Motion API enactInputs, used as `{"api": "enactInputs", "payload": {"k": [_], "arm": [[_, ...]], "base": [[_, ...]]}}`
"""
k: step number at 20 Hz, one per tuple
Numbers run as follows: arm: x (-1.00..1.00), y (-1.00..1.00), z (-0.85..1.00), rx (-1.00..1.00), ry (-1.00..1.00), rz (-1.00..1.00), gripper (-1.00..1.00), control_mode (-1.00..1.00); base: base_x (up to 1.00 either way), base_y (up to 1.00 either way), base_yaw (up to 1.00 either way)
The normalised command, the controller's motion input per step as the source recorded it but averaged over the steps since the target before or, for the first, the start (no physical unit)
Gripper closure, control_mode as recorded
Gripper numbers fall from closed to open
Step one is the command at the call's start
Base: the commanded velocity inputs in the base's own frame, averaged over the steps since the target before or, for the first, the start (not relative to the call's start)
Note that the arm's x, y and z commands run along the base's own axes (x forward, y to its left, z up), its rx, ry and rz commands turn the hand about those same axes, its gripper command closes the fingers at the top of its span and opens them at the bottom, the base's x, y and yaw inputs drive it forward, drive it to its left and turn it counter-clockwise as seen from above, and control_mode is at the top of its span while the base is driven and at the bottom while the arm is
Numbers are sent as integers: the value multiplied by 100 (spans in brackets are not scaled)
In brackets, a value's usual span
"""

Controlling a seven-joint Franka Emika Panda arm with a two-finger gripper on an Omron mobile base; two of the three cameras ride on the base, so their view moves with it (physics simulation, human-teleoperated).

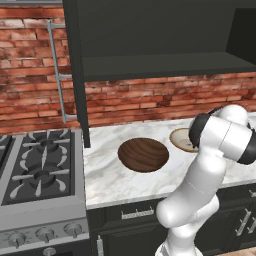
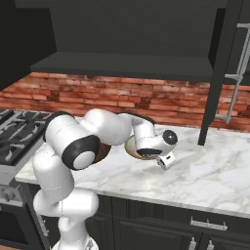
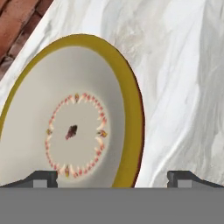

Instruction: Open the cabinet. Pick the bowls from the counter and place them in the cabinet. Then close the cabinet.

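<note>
Hovering wide open and empty, the two-finger gripper [image 3: 112,177] looks down on the round cream, tan-rimmed bowl [image 3: 72,127], lying flat, mouth up, on the veined marble counter [image 3: 183,87] beside the brown wood-grain bowl [image 1: 143,154].

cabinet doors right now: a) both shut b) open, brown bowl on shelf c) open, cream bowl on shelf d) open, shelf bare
d: the cabinet stands open with nothing on its shelf, while the brown bowl and the cream bowl sit on the counter.
</note>
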Motion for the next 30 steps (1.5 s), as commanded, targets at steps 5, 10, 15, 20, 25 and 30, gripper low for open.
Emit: {"api": "enactInputs", "payload": {"k": [5,10,15,20,25,30], "arm": [[20,-2,-13,0,0,0,-100,-100],[21,0,-15,0,0,0,-100,-100],[21,0,-19,0,0,0,-100,-100],[19,0,-20,1,0,0,-100,-100],[18,0,-16,0,0,0,-100,-100],[13,30,-12,0,0,-1,100,-100]], "base": [[0,0,0],[0,0,0],[0,0,0],[0,0,0],[0,0,0],[0,0,0]]}}
